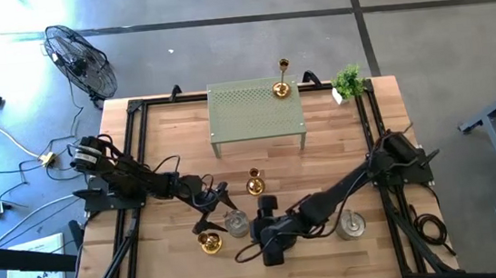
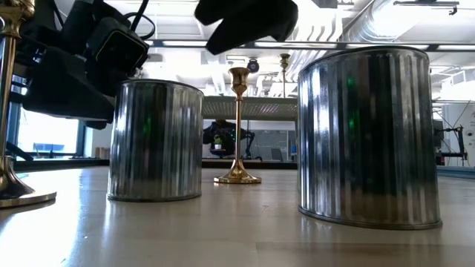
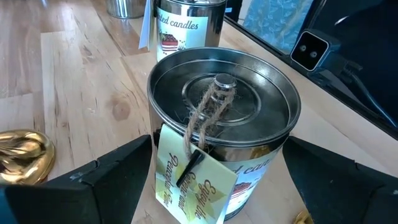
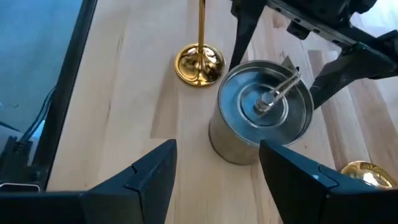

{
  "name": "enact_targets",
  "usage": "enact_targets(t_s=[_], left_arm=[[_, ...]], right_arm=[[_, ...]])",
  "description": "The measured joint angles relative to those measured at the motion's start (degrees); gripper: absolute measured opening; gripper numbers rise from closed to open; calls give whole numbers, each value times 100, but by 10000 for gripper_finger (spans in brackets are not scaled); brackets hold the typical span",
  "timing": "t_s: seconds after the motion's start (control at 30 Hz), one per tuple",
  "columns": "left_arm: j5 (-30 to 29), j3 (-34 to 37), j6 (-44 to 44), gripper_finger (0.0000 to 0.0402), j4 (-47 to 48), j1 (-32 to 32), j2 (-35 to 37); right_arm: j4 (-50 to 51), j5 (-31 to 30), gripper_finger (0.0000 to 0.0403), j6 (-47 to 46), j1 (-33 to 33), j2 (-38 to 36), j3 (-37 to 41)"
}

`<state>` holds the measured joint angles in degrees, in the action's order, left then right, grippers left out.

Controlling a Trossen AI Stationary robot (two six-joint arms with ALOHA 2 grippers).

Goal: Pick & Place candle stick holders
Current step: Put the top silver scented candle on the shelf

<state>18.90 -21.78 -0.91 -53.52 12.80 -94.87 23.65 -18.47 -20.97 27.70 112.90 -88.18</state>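
A silver-grey ribbed candle stick holder [image 3: 221, 112], a lidded tin with a twine-tied paper tag, stands on the table between the fingers of my left gripper [image 1: 223, 212]. My right gripper [image 4: 217, 149] hangs open above and beside it, holding nothing, and shows at the top of the low view [image 2: 245, 22]. A second silver holder [image 1: 352, 227] stands near the right. Gold holders stand on their round bases: one [image 1: 254, 184] just beyond the tin, one [image 1: 210, 243] near the front edge, and one [image 1: 281, 87] on the green stand [image 1: 246, 121]. My left gripper has the silver holder's round wall [image 3: 155, 155] between its two fingers, one on each opposite side, high on the tin. The fingers [image 4: 235, 50] come nearly level from the table's left. The tin stands upright with its base [image 2: 154, 194] on the table.
A small potted plant [image 1: 347, 81] sits at the far right corner. Black frame rails [image 1: 135, 150] run along the table's left and right sides. Bare wood lies between the stand and the holders. A fan [image 1: 85, 59] stands on the floor beyond the far left corner.
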Motion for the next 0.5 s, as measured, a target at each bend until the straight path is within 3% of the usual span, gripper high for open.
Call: enact_targets(t_s=[0.3, 0.5], left_arm=[[-4, 2, -4, 354, 14, -2, 0], [-13, 2, -4, 354, 27, 0, 0]], right_arm=[[14, 702, 224, -282, -156, 220, -4], [19, 733, 224, -325, -269, 323, -4]])
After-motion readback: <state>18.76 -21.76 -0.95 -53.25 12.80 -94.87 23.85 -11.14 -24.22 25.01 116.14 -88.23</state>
